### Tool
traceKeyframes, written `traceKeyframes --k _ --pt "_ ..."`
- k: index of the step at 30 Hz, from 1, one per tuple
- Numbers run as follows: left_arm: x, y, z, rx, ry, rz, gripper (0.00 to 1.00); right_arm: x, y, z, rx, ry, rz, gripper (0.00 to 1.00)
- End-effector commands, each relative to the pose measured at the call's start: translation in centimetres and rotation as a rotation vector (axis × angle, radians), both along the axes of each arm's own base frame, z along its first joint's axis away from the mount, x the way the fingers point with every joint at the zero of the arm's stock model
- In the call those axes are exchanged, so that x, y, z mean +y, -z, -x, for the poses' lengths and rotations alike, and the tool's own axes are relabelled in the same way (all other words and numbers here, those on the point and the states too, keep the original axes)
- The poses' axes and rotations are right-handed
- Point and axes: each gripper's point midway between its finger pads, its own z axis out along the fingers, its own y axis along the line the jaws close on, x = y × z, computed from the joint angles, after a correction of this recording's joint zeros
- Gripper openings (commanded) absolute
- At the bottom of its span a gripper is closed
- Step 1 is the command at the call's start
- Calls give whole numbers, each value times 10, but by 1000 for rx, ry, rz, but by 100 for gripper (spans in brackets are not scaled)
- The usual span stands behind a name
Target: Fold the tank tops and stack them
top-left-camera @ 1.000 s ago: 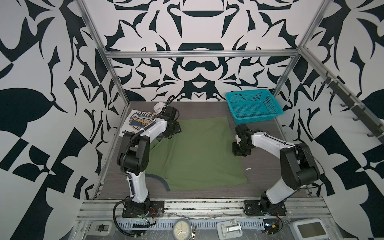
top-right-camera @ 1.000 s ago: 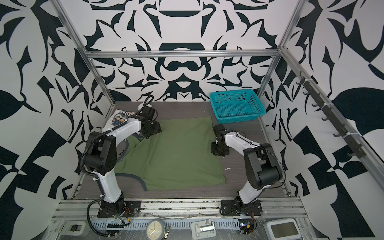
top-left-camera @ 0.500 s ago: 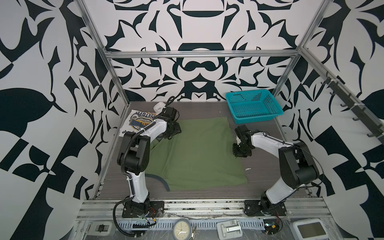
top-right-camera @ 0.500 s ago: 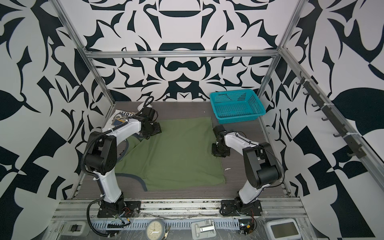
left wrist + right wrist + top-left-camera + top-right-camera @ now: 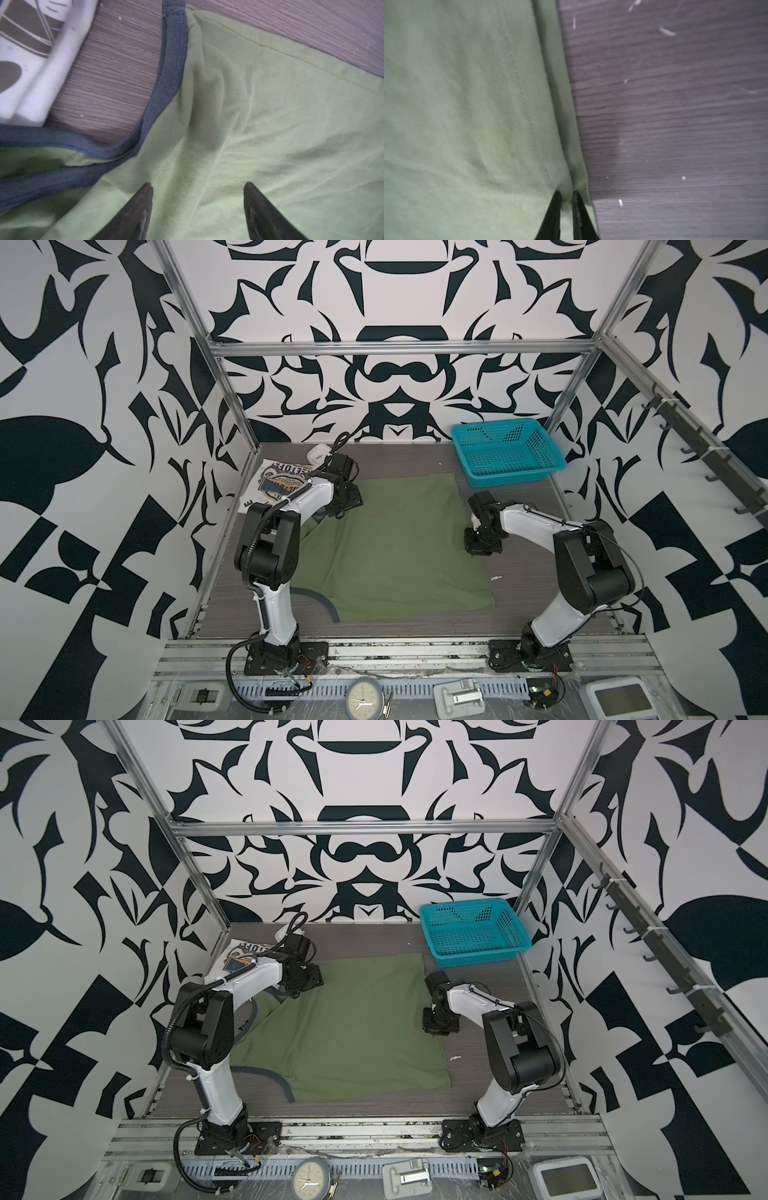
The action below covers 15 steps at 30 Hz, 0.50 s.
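Note:
The olive green tank top (image 5: 395, 543) (image 5: 353, 1023) lies spread flat on the table in both top views, its dark trim (image 5: 170, 62) at the left. The white tank top (image 5: 278, 485) (image 5: 237, 961) (image 5: 31, 62) lies folded at the back left, emblem up. My left gripper (image 5: 347, 504) (image 5: 198, 187) hovers open over the green cloth near its back left armhole, with nothing between its fingers. My right gripper (image 5: 482, 545) (image 5: 566, 194) is shut on the right hem of the green tank top (image 5: 467, 104), a pinch of cloth between its tips.
A teal basket (image 5: 505, 452) stands at the back right. A small white object (image 5: 318, 454) sits behind the left arm. Bare wood-grain table (image 5: 675, 124) runs right of the hem, with a lint scrap (image 5: 495, 578). A round clock (image 5: 365, 697) lies on the front rail.
The right gripper's jaws have closed onto the green tank top's right hem. The left arm and the cloth have not visibly moved.

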Motion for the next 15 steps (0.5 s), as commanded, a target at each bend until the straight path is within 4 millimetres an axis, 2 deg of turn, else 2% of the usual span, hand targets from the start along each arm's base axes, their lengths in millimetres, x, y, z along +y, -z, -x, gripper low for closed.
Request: traceKeyframes --k 1,7,12,13,15 --pt "3 15 4 38 -14 -11 72 -6 -7 3 -11 -5 43 12" --pt "5 18 5 44 -18 -18 72 -9 -14 2 -27 -4 53 6" --pt "6 20 5 50 -19 -29 72 -10 -17 2 -36 -4 62 7" --pt "6 21 5 51 -19 -29 72 -10 -16 3 -33 -5 58 7" --pt "6 21 5 51 -20 -29 72 -7 -14 4 -25 -8 46 16"
